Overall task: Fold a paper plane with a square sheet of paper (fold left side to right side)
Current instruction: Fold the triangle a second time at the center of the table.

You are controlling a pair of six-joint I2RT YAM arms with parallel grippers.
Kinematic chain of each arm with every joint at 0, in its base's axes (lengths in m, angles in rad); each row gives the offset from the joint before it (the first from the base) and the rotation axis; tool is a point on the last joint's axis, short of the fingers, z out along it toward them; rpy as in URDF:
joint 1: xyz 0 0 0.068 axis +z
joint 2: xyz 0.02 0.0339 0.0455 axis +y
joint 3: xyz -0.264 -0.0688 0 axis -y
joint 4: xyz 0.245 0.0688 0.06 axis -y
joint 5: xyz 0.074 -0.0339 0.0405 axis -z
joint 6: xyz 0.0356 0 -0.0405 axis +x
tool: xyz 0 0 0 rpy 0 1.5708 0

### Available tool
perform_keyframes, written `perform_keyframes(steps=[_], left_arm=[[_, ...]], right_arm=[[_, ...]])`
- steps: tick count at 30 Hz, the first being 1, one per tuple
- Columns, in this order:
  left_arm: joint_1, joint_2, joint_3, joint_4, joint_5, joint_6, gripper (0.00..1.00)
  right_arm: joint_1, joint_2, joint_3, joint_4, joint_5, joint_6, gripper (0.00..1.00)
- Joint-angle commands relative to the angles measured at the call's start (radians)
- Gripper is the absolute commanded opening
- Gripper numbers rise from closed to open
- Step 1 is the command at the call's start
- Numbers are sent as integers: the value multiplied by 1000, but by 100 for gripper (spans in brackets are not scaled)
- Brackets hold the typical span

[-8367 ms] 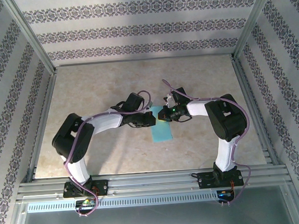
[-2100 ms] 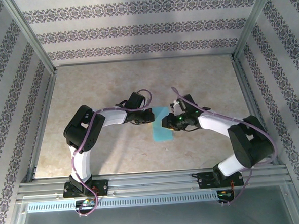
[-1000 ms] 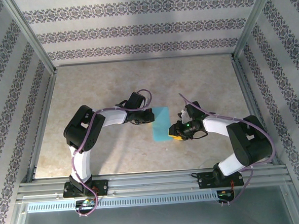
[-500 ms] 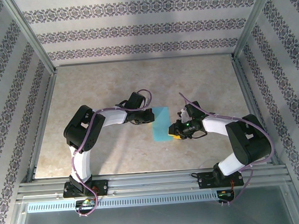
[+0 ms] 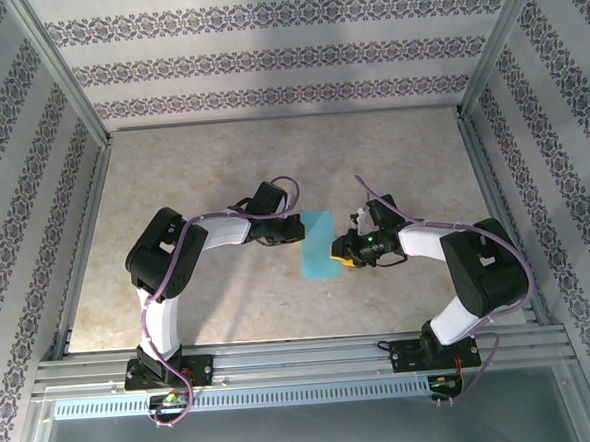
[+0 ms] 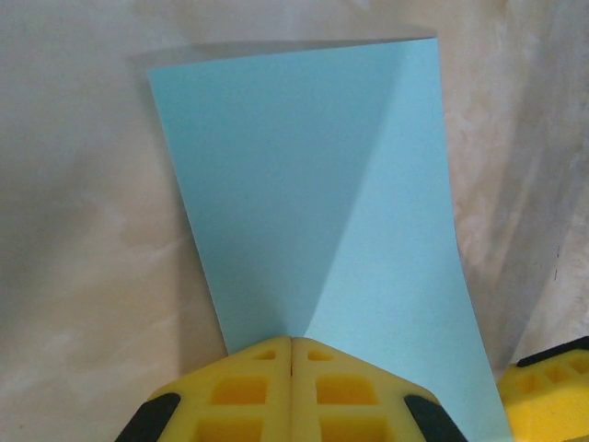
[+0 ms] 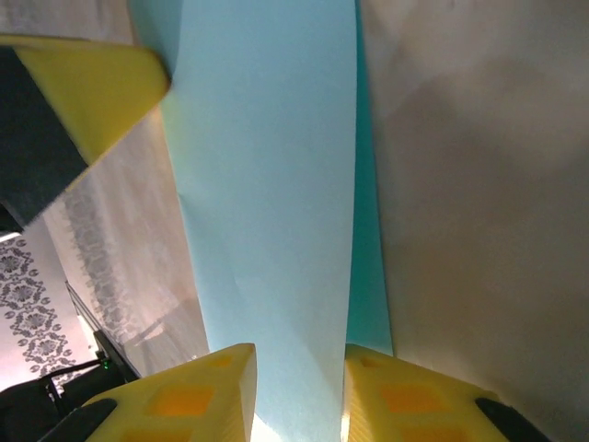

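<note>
The square sheet of paper lies mid-table as a turquoise rectangle, folded over on itself. My left gripper is shut, and its yellow tips rest on the paper's left edge. My right gripper is at the paper's right edge. In the right wrist view its jaws stand apart, open, with the raised upper layer running between them. A darker lower layer lies flat on the table beside it. No paper plane shape shows.
The beige marbled table is walled by patterned panels at the back and sides. An aluminium rail runs along the near edge. Each wrist view catches the other gripper's yellow pad, left gripper and right gripper.
My right gripper has shifted slightly farther from me and in against the paper's right edge, with its jaws a little narrower. The left arm and the paper have stayed put.
</note>
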Motion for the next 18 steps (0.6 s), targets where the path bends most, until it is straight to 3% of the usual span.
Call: perform_keyframes(steps=[1,9,18], left_arm=[[-12,26,-4,-25,-21,21,0],[-14,29,-3,-23,-21,18,0],[-15,27,-2,-15,-17,16,0]], right_arm=[[-17,26,47,27,-27,-9,29],[-42,89,110,32,-44,-25,28],[-48,116,122,23,-43,-42,19]])
